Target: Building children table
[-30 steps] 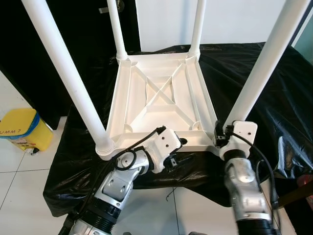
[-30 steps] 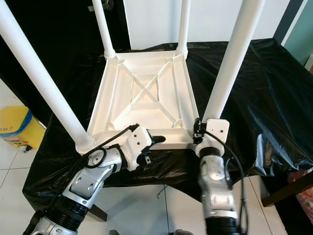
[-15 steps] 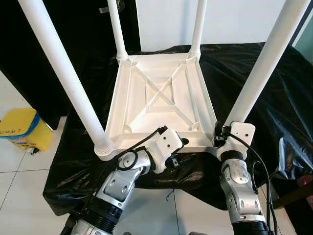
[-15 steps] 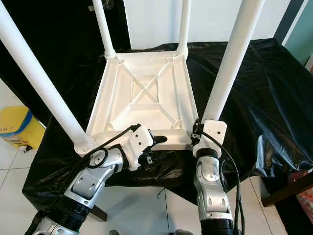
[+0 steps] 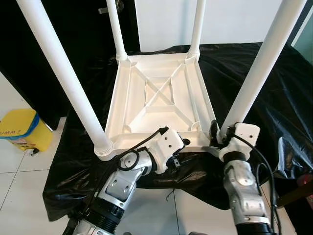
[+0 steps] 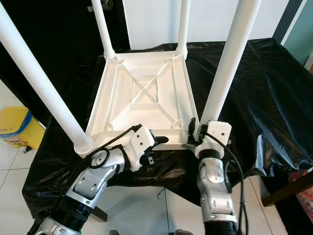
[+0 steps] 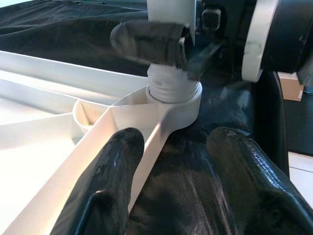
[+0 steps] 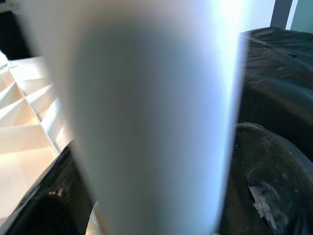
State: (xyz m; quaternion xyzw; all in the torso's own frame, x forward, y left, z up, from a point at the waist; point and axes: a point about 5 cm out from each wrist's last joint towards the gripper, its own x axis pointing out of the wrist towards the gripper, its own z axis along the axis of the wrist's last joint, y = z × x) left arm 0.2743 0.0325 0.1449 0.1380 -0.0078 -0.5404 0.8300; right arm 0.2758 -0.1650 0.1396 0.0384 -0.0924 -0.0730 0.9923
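Both arms reach forward — left gripper (image 7: 168, 191) fingers spread, right gripper (image 8: 146, 205) fingers open.

black plastic sheet (image 5: 274, 83) draped over the work surface, hanging in folds. floor: white tiles (image 5: 19, 181). yellow bin (image 5: 22, 129) with blue band stands on the floor at left. white wall (image 5: 156, 24) behind; black door (image 5: 73, 29) left of it.
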